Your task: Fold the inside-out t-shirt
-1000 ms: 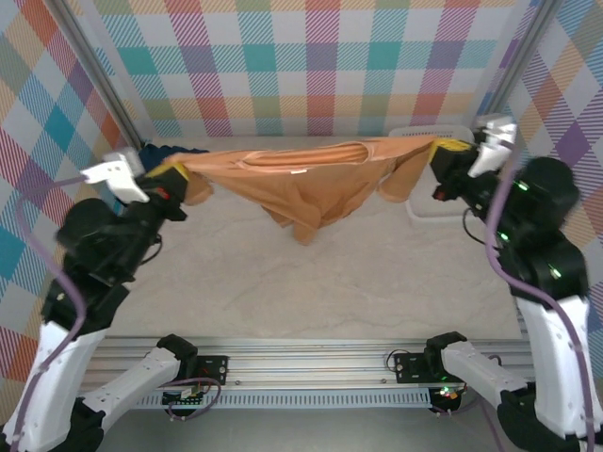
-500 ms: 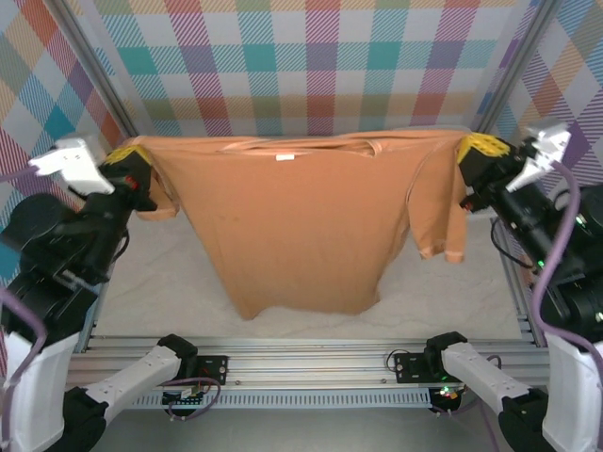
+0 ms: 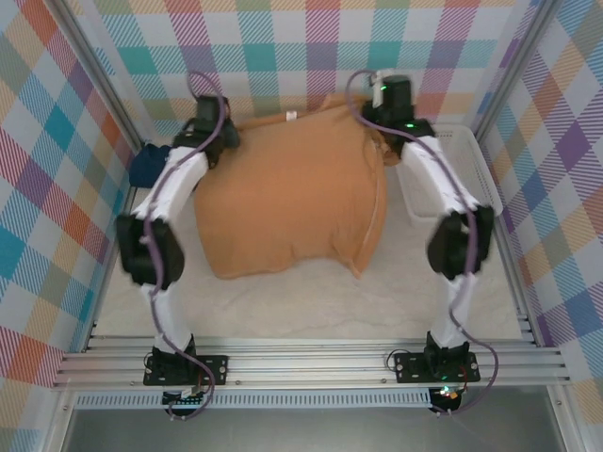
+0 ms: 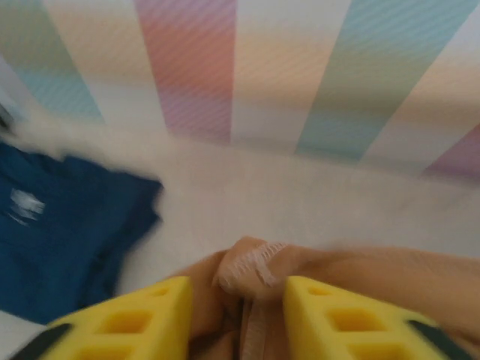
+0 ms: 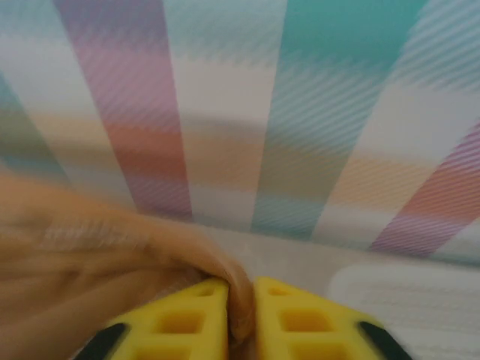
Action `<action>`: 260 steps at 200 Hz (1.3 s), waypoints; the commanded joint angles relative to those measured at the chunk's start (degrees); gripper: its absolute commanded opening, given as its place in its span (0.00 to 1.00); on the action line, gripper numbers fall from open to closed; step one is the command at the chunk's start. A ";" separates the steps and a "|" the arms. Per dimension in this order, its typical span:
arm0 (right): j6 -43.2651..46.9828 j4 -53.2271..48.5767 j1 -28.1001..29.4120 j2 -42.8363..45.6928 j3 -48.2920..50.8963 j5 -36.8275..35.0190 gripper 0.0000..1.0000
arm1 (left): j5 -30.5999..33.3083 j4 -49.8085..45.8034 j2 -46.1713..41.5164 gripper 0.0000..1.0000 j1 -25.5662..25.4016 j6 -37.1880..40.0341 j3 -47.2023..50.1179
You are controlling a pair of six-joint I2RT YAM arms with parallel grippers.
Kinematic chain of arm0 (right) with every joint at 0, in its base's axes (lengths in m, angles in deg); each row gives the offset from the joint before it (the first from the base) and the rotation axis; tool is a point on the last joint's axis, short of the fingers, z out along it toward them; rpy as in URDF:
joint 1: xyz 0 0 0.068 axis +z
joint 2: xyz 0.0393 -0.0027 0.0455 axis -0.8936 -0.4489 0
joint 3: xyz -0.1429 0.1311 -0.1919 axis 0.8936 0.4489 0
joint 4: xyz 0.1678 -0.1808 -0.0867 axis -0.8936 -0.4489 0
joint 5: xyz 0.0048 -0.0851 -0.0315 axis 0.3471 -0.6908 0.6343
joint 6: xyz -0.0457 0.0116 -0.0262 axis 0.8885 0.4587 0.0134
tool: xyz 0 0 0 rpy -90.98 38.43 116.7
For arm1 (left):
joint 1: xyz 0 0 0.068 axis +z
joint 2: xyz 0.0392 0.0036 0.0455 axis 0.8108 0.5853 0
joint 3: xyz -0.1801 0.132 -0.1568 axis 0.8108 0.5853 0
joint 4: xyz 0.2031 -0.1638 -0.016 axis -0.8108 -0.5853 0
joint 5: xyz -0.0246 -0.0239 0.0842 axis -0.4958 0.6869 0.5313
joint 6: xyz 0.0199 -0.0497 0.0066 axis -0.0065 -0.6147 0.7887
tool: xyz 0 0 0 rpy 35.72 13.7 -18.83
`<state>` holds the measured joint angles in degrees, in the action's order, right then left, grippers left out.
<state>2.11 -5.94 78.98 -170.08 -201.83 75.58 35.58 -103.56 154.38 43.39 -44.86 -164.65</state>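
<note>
Inside-out t-shirt is being laid down mid-frame on surface, prob. to be spread ready for folding, w/ left hand open round its upper-left shoulder seam & right hand pinching upper-right shoulder.

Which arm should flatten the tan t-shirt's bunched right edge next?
Right, probably: the right end effector pinches the tan t-shirt on that side; the left end effector sits open at the opposite shoulder.

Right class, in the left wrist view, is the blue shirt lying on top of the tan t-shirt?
No, the blue shirt lies on the table beside the tan t-shirt, not on it.
</note>
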 commanded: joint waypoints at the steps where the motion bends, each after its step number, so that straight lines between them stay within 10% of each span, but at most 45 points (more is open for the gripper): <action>1: -0.68 -10.63 0.15 -3.28 -9.28 -1.66 0.48 | -3.93 -8.78 2.45 0.59 0.50 -2.08 -7.68; 14: 0.33 -10.41 0.58 -2.53 -6.48 -1.07 0.66 | -3.93 -7.83 2.55 0.72 0.57 -2.20 -5.81; 46: 1.21 -8.58 0.75 4.96 5.04 0.31 0.71 | -3.81 -4.86 -2.01 0.84 1.17 -2.42 1.34; 120: -10.11 -8.18 9.43 23.05 39.95 15.18 0.70 | -12.54 7.76 -26.54 0.83 1.33 -14.96 41.95; 189: -20.04 -4.99 13.43 18.45 53.69 20.05 0.65 | -12.40 10.64 -23.62 0.81 8.29 -17.58 56.41; 260: -19.64 -8.27 12.38 21.00 58.72 15.80 0.06 | -21.61 11.75 -19.49 0.42 9.60 -16.83 58.69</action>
<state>-17.08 -11.56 92.16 -152.85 -145.98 92.69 20.22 -91.40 134.73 52.62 -61.78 -108.33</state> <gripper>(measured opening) 0.102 0.469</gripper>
